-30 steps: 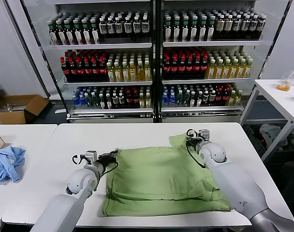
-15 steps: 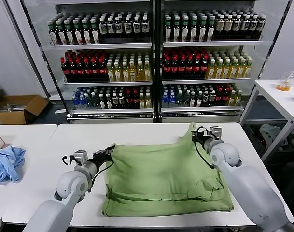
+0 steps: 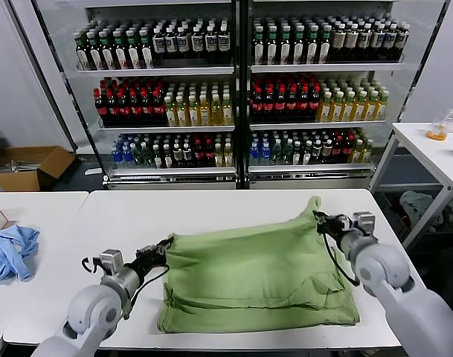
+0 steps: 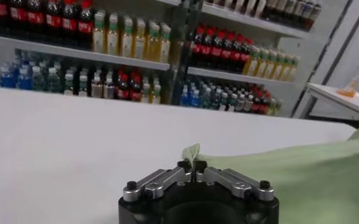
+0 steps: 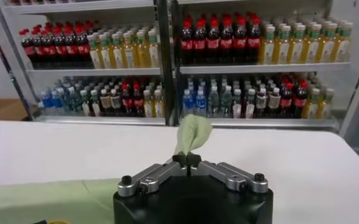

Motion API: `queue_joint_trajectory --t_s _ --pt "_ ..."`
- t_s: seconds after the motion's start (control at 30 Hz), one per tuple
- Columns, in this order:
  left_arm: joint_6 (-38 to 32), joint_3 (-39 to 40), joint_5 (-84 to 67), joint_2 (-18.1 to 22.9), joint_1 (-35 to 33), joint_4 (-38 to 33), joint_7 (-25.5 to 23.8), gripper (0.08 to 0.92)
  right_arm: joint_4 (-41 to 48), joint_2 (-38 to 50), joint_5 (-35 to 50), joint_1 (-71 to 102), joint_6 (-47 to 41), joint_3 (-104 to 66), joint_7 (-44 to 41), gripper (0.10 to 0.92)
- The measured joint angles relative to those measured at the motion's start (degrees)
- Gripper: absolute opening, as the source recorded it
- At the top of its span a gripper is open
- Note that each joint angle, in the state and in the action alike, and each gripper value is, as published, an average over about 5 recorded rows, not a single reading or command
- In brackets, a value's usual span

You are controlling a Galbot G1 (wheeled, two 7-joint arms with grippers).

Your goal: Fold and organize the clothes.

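The light green shirt [image 3: 256, 275] lies spread on the white table [image 3: 211, 208], its far edge pulled taut between both grippers. My left gripper [image 3: 164, 244] is shut on the shirt's far left corner, with a tip of cloth [image 4: 191, 152] showing between its fingertips. My right gripper [image 3: 320, 218] is shut on the far right corner, lifted slightly, with a fold of cloth [image 5: 191, 134] standing up from it. The shirt's collar, buttons and print are hidden.
A crumpled light blue garment [image 3: 10, 251] lies on the adjoining table at the left. A glass-door cooler full of bottles [image 3: 233, 89] stands behind the table. Another white table [image 3: 434, 149] stands at the right.
Both grippers have moved outward, the left one left and the right one right, stretching the shirt's far edge wider. The right corner has risen into a peak.
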State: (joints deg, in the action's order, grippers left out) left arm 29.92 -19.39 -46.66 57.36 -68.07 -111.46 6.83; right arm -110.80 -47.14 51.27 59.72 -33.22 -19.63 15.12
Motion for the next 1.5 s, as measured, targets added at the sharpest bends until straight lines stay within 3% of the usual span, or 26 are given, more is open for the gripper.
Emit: queue_joint_trajectory --t_s 0.4,0.73,1.13,1.5 --pt "1.6 -1.1 2.6 0.0 -8.4 -4.9 0.0 0.091 -7.1 0.7 -2.3 17.5 0.0 -8.7 0.2 0.105" --pt "2.7 -1.0 5.4 0.5 -11.2 -5.6 -0.3 0.098 -8.7 -0.1 -4.7 22.5 -0.1 -9.5 0.8 0.112" --pt "0.8 -1.3 9.1 3.3 -14.3 -9.1 1.9 0.41 -11.9 -0.3 -8.3 25.9 0.1 -10.4 0.6 0.426" --pt "-5.0 0.4 21.0 11.2 -19.5 -11.3 7.2 0.731 -13.8 -0.6 -10.2 27.3 0.1 -10.7 0.8 0.746"
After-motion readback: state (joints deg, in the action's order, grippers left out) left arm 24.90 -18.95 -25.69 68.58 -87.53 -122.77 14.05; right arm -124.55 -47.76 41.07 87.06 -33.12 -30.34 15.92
